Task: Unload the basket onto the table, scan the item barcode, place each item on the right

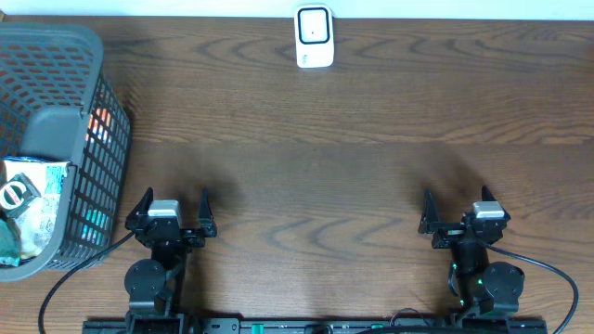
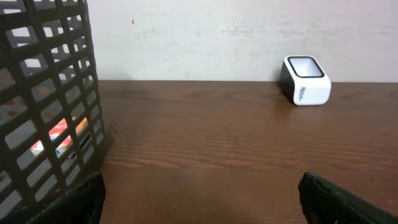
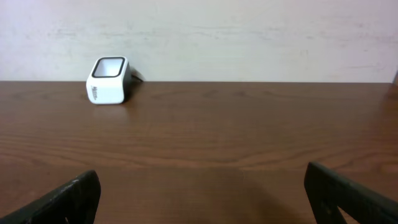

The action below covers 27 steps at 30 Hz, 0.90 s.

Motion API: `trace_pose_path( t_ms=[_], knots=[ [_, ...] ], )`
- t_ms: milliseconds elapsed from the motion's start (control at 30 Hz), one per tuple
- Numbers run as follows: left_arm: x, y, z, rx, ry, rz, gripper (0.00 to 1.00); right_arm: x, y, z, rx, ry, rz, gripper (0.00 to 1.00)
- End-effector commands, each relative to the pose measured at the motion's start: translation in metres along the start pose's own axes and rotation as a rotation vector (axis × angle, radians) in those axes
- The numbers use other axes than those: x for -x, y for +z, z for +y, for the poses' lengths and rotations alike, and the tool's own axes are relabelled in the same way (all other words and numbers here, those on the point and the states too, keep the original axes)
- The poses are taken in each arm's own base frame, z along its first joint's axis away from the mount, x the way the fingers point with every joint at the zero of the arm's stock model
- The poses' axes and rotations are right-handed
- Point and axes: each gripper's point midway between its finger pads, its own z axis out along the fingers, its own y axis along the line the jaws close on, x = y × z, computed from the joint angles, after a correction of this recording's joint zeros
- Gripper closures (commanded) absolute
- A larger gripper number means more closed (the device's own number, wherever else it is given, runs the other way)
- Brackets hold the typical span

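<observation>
The item, a packet with white and green print (image 1: 39,190), lies inside the grey basket (image 1: 88,51) at the left edge of the tabletop (image 1: 316,158). The left claw (image 1: 176,197) stands wide and empty just beside the basket, to the right of the item. The right claw (image 1: 456,199) is also wide and empty, well apart from the item. The white scanner (image 1: 315,37) stands at the far edge, in the middle.

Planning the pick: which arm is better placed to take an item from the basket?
Left. The left gripper stands open beside the basket of items; the right gripper sits far across the table.
</observation>
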Motion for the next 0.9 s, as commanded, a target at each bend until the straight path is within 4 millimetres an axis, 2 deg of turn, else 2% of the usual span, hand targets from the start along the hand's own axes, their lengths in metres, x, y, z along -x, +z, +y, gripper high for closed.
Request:
trace_pose_path(
  t_ms=[0, 300, 467, 667, 800, 867],
  knots=[
    [-0.015, 0.0, 0.003, 0.012, 0.001, 0.05, 0.02, -0.002, 0.0, 0.0, -0.002, -0.014, 0.007, 0.01],
    [-0.014, 0.0, 0.003, 0.011, 0.001, 0.049, 0.02, -0.002, 0.0, 0.0, -0.002, -0.014, 0.007, 0.01],
    [-0.013, 0.0, -0.005, -0.03, -0.148, 0.049, 0.02, -0.002, 0.0, 0.0, -0.002, -0.014, 0.007, 0.01],
    [-0.011, 0.0, -0.006, -0.033, -0.15, 0.038, 0.02, -0.002, 0.0, 0.0, -0.002, -0.014, 0.007, 0.01],
    [-0.009, -0.001, -0.021, -0.123, -0.2, 0.043, 0.02, -0.002, 0.0, 0.0, -0.002, -0.014, 0.007, 0.01],
    [-0.008, -0.001, -0.022, -0.127, -0.198, 0.037, 0.02, -0.002, 0.0, 0.0, -0.002, -0.014, 0.007, 0.01]
  ],
)
